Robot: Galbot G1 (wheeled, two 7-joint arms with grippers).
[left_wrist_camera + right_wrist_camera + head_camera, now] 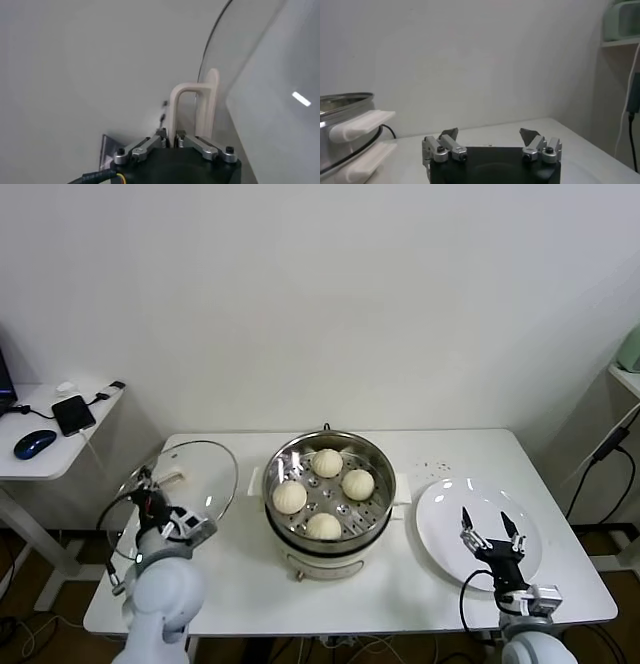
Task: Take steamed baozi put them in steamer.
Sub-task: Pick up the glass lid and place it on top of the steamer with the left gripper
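The steamer [381, 461], a shiny steel pot on a white base, stands mid-table with several cream-white baozi [327, 463] on its perforated tray. My left gripper [150, 485] is at the table's left end, shut on the white handle [188, 90] of the round glass lid [200, 474], which it holds tilted up off the table. In the left wrist view that left gripper [170, 135] pinches the handle's near leg. My right gripper [490, 523] hovers open over the white plate [440, 524] with nothing in it. The right wrist view shows the right gripper [490, 134] and the steamer's side [342, 103].
A low side table [60, 454] at the far left carries a phone [73, 414] and a blue mouse [34, 443]. A shelf [625, 374] with a dangling cable stands at the right. The white table [240, 584] has bare top in front of the steamer.
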